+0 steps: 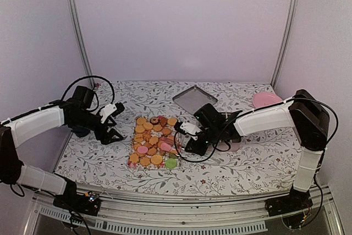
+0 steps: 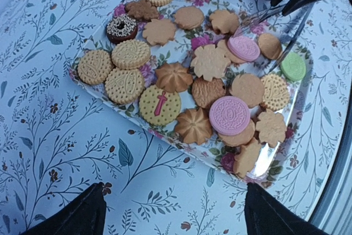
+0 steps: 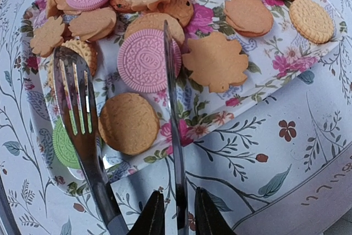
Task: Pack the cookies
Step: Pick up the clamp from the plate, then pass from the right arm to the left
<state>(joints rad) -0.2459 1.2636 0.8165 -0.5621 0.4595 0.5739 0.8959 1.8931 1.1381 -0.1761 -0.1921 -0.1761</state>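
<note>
- Left claw [image 1: 116, 123]: jaws wide, holding nothing. It hangs over the table [image 1: 88, 152] just left of the tray [image 2: 201, 41].
- Cookies [image 1: 154, 140]: spread over the flowered tray at mid-table. Most are golden and a few pink, with one green cookie [image 1: 171, 163] and one dark sprinkled ring [image 2: 121, 27].
- Right claw [image 3: 180, 208]: jaws narrow, closing around the thin arm of the metal tongs [image 3: 74, 108]. The forked arm runs outside the fingers. The tong tips reach over the tray's right end, above a pink cookie [image 3: 144, 59]; contact cannot be told.
- Pink plate [image 1: 265, 100]: rear right, well apart.
</note>
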